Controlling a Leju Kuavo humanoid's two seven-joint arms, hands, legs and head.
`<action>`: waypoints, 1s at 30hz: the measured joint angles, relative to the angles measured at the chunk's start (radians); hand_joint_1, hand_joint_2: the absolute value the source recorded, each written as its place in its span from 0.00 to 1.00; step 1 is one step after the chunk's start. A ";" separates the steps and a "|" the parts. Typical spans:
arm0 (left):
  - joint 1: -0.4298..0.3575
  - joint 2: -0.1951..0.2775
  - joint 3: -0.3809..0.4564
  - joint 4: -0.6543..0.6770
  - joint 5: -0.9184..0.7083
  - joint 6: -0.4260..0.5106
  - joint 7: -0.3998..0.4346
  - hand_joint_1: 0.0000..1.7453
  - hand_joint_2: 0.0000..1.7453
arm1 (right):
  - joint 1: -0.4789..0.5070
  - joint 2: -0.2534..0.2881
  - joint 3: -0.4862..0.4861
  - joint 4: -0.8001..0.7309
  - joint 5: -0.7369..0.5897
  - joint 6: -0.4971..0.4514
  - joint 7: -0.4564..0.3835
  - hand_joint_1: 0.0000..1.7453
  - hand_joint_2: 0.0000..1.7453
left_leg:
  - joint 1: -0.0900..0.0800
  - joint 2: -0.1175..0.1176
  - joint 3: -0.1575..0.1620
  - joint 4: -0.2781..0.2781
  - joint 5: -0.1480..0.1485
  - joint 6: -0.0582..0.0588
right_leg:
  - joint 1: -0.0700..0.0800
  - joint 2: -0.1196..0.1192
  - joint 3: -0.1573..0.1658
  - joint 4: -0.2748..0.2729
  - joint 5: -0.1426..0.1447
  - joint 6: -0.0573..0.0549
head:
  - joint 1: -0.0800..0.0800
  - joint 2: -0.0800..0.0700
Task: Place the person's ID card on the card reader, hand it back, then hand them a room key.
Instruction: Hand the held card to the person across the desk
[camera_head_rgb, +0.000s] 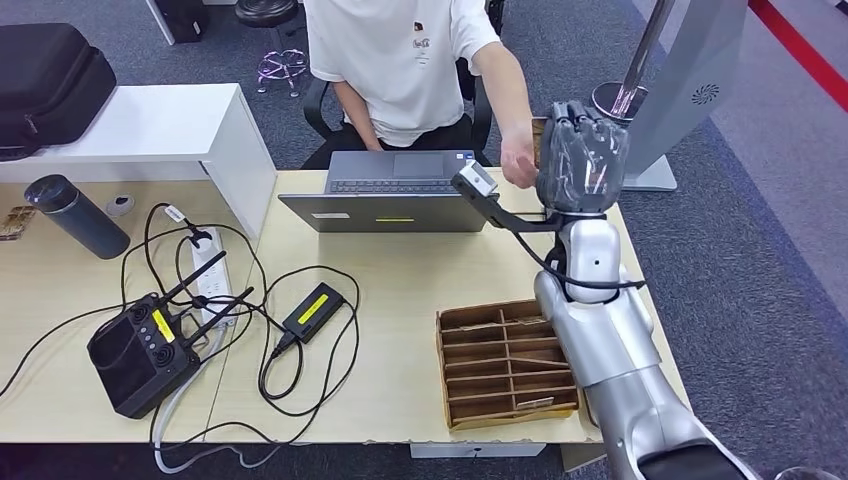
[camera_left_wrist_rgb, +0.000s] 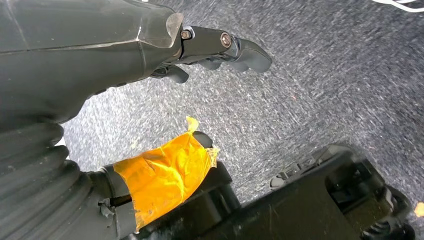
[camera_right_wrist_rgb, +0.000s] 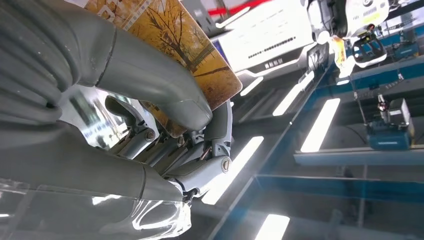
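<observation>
Card (camera_right_wrist_rgb: 190, 45) sits pinched under the thumb of my raised right robot hand (camera_head_rgb: 583, 160), long edge pointing past my fingertips toward the person's hand (camera_head_rgb: 518, 165) just beside it, while my left robot hand (camera_left_wrist_rgb: 150, 60) hangs empty, fingers apart.

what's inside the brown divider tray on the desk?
The divider tray has mostly bare slots; one flat item lies in a near slot. The right arm covers only its far right corner, so contents there cannot be seen.
</observation>
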 joint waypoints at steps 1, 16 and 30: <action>-0.001 -0.001 -0.005 0.000 -0.002 0.000 0.000 0.00 1.00 | -0.038 0.000 0.016 0.046 0.006 0.000 0.022 0.93 1.00 | 0.000 0.000 0.000 0.000 0.000 0.000 | 0.000 0.000 0.000 0.000 0.000 0.000 | 0.000 0.000; -0.005 -0.008 -0.029 0.000 0.011 0.000 0.000 0.00 1.00 | -0.205 -0.003 0.168 0.355 0.009 -0.001 0.112 0.00 1.00 | 0.000 0.000 -0.003 0.000 0.000 0.000 | 0.000 0.000 -0.003 0.000 0.000 0.000 | 0.000 0.000; -0.005 -0.008 -0.029 0.000 0.013 0.000 0.000 0.00 1.00 | -0.223 -0.007 0.183 0.414 0.009 -0.002 0.124 0.00 1.00 | 0.000 0.000 -0.003 0.000 0.000 0.000 | 0.000 0.000 -0.004 0.000 0.000 0.000 | 0.000 0.000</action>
